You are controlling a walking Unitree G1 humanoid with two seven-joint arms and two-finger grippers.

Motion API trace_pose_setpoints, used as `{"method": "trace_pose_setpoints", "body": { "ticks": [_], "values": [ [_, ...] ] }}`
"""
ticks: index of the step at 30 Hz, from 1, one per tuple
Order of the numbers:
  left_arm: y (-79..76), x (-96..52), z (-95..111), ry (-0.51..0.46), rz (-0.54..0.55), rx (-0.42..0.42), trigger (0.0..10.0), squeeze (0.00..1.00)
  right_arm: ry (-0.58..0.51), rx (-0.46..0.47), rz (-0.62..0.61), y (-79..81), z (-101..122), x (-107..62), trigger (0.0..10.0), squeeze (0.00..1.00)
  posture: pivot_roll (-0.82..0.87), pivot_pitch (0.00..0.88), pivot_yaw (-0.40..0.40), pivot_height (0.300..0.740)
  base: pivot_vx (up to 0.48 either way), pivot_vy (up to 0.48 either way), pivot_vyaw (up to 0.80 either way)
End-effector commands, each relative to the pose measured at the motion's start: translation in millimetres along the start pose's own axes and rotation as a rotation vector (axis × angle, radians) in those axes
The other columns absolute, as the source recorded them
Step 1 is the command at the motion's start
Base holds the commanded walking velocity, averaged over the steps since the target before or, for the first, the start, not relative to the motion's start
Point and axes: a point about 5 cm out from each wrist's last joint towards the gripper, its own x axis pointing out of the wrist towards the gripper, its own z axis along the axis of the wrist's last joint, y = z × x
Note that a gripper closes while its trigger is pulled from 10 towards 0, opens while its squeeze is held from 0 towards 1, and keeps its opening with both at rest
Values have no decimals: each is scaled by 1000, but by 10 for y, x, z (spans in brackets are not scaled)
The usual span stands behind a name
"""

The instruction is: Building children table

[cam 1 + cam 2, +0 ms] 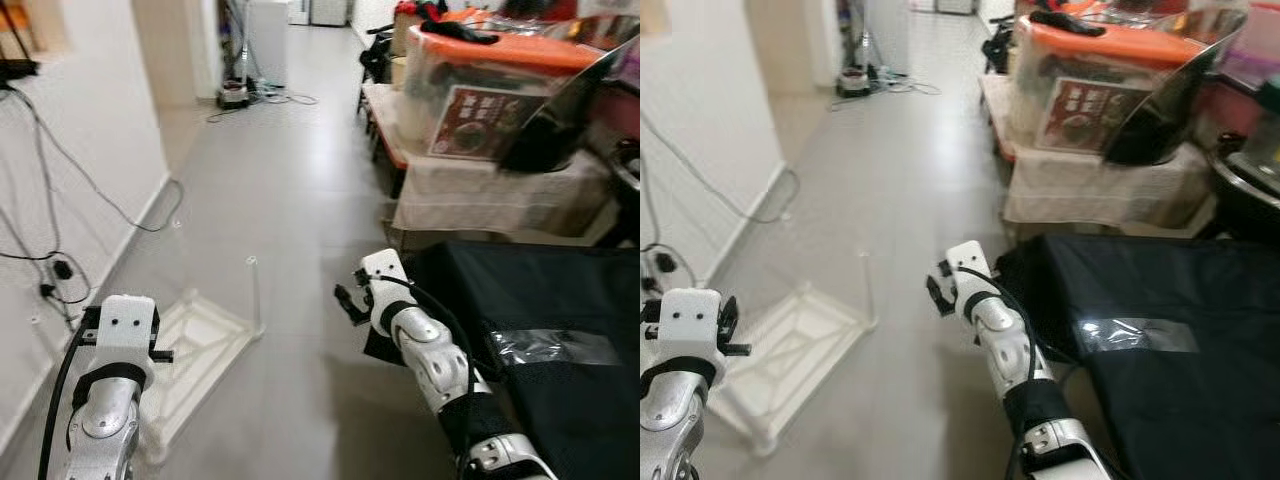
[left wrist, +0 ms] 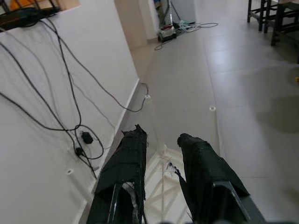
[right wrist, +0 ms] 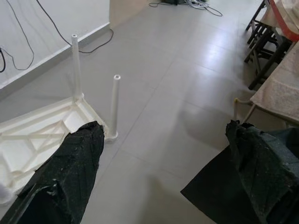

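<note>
The white plastic children's table (image 1: pixel 205 345) lies upside down on the grey tile floor (image 1: pixel 290 200), close to the wall (image 1: pixel 80 150), its ribbed underside facing up; this is probably so that the legs can be pushed down into their corner sockets. Slim white legs (image 3: pixel 114 105) already stand upright at its corners, so by my reading the assembly is well along.

The left gripper (image 2: pixel 161 182) hovers above the table's near part, its two black fingers (image 2: pixel 126 163) narrowly parted and holding nothing; it looks placed to press or steady a leg. The right gripper (image 3: pixel 163 168) hangs over bare floor just beside the table, spread wide and empty, perhaps kept clear for a leg.

To the robot's right a black sheet (image 1: pixel 540 320) covers a low surface; beyond it an orange-lidded clear bin (image 1: pixel 490 85) sits on a cloth-draped stand; black cables (image 2: pixel 70 93) trail down the wall to a plug.
</note>
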Motion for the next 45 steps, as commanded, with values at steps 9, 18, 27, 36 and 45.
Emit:
{"method": "trace_pose_setpoints", "body": {
  "ticks": [9, 18, 27, 36, 45],
  "values": [
    [55, -15, 11, 4, 14, 3, 10000, 0, -4, 4, 5, 28, 7, 12, 10000, 0, 96, 0, -86, 740, 0, 0, 0],
    [37, -5, 24, 9, 2, -5, 10000, 0, -5, 1, 3, 23, 9, 12, 10000, 0, 93, 0, -83, 740, 0, 397, 0],
    [6, -10, 30, 5, -2, -5, 10000, 0, -4, 0, 2, 17, 3, 11, 10000, 0, 93, 0, -86, 740, 0, 480, 0],
    [2, -7, 40, -9, 6, 10, 10000, 0, -3, -3, 0, 22, -2, 15, 10000, 0, 92, 0, -88, 740, 0, 320, 0],
    [23, -20, 44, -23, 2, 13, 10000, 0, -6, -10, 2, 32, -1, 19, 10000, 0, 94, 0, -90, 740, 0, 0, 0]
  ]
}}
